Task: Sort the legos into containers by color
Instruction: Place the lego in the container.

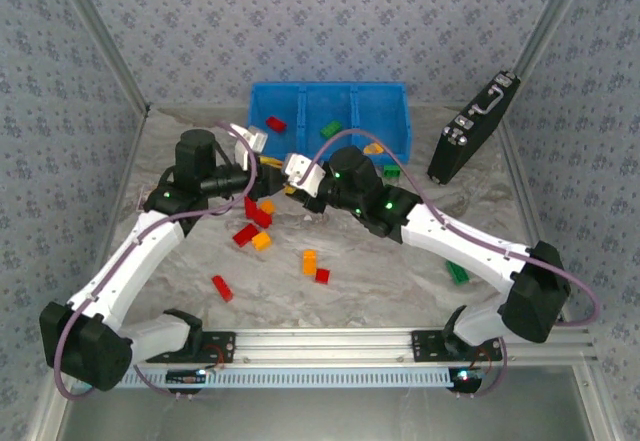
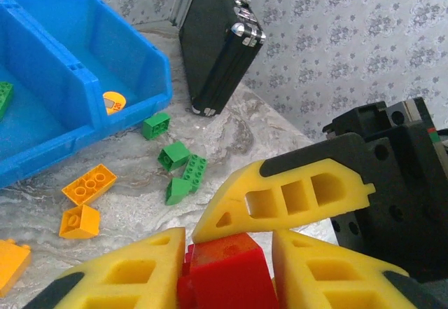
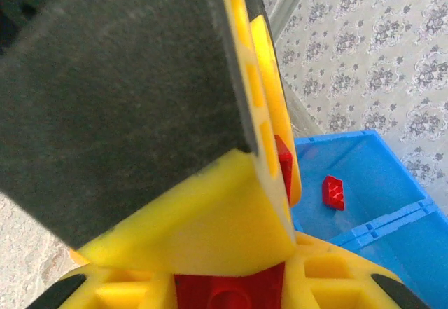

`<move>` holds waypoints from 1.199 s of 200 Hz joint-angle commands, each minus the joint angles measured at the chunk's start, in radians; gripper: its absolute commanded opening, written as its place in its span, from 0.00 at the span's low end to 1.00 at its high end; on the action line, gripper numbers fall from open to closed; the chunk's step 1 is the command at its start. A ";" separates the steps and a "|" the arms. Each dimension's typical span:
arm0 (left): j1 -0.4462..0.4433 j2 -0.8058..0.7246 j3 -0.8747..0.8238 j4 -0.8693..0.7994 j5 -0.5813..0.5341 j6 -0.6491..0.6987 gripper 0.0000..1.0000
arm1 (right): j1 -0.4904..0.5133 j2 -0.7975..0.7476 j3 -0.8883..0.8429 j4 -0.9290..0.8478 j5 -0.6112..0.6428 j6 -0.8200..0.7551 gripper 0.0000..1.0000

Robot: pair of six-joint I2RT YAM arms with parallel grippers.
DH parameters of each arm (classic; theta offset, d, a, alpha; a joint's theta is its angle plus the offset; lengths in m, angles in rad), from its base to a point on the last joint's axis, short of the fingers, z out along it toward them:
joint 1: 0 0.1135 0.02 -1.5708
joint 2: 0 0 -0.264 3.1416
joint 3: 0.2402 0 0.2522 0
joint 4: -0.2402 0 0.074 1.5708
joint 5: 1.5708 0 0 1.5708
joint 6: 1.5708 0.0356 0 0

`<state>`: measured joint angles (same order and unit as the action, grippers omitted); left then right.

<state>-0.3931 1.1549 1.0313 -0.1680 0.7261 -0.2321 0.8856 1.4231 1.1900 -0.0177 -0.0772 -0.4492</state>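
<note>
Nearest the left wrist lens, the left gripper (image 2: 227, 242) has its yellow fingers (image 2: 133, 270) closed on a red brick (image 2: 227, 277), touching it on both sides. The right wrist view shows the right gripper (image 3: 231, 284) also clamped on red plastic, with a finger of the left gripper directly in front. Whether both hold one brick or two joined bricks cannot be told.

The top view places this meeting just at 6 o'clock of the blue bin (image 1: 385, 106), above the worktop (image 1: 380, 281).

Bin contents, top view:
- Left compartment: one red lego (image 1: 275, 123).
- Middle compartment: one green lego (image 1: 330, 129).
- Right compartment: an orange piece (image 1: 372, 148) against the front wall, partly hidden.

The right wrist view shows the red lego lying on the compartment floor.

The left wrist view adds detail at the bin's 4 o'clock corner. Four green legos (image 2: 194, 171) lie there, three of them close together, and two orange legos (image 2: 89, 184) lie near the front wall. A black case (image 2: 217, 50) with metal latches stands at 3 o'clock of the bin, apart from it.

The top view also records loose legos at 6 o'clock of the grippers, several red (image 1: 222, 287) and some orange (image 1: 309, 261). A green one (image 1: 457, 273) lies at 4 o'clock, beside the right arm.
</note>
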 commanded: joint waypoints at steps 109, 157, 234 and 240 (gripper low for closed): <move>0.059 0.114 0.119 0.113 -0.346 -0.051 0.09 | -0.075 -0.157 -0.129 -0.021 0.064 0.068 0.82; 0.076 0.342 0.266 0.131 -0.491 0.005 0.07 | -0.358 -0.421 -0.280 -0.458 0.146 0.571 0.88; 0.085 0.757 0.553 0.028 -0.692 0.043 0.09 | -0.969 -0.568 -0.437 -0.861 -0.060 0.987 0.82; 0.086 0.788 0.577 0.024 -0.692 0.036 0.09 | -0.997 -0.550 -0.455 -0.863 -0.079 1.007 0.82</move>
<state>-0.3157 1.8534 1.4994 -0.1043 0.0982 -0.2058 -0.0120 0.8143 0.7849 -0.7097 -0.0570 0.3912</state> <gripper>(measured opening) 0.257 0.823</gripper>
